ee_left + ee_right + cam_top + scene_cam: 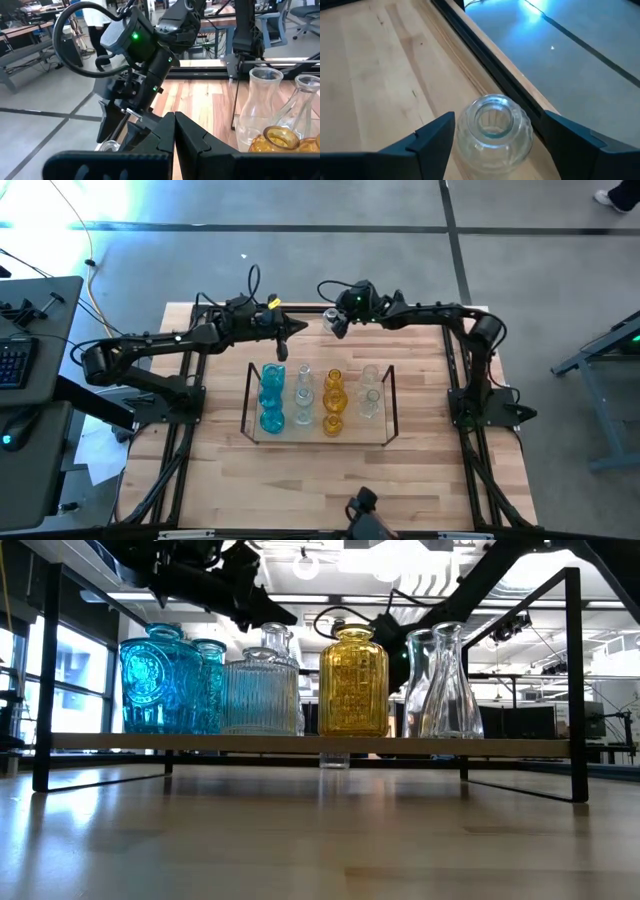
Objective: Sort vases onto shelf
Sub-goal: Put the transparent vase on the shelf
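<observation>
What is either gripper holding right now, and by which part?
Nothing. The right gripper stands open around a clear vase on the table, fingers apart from its glass. The left gripper is shut and empty.

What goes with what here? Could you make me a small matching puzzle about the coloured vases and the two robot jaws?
Column one:
1. blue vases
2. amber vases
3. left gripper
4. right gripper

Column two:
a. shut, holding nothing
b. open on either side of a clear vase
c. at the shelf's left end
d. third column from the shelf's left end

Pairs: 1-c, 2-d, 3-a, 4-b
</observation>
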`<state>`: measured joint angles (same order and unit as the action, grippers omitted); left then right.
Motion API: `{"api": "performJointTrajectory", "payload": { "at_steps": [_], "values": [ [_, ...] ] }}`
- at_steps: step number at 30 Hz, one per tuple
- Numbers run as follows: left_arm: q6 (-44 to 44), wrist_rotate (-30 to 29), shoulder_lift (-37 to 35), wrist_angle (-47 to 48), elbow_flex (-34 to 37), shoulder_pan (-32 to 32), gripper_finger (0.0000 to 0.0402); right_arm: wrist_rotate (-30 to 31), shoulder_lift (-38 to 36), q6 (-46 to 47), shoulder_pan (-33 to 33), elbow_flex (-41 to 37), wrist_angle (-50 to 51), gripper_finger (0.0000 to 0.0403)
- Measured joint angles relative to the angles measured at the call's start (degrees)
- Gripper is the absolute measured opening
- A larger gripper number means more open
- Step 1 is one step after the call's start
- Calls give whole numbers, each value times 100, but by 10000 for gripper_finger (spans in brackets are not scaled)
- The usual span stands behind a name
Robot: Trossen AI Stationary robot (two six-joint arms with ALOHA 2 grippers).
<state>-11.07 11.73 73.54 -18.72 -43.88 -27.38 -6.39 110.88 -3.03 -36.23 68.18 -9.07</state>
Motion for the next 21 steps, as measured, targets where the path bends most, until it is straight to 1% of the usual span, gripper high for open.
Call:
{"api": "performJointTrajectory", "payload": {
  "at_steps": [6, 13, 21],
  "values": [
    [-7, 0, 0, 9, 0, 2, 0, 167, 47, 66, 0, 0, -190, 248],
    [-65, 0, 0, 9, 0, 2, 0, 92, 182, 86, 0, 17, -196, 189],
    [-7, 0, -3, 74, 0, 2, 0, 42, 214, 90, 36, 26, -249, 135]
  ]
}}
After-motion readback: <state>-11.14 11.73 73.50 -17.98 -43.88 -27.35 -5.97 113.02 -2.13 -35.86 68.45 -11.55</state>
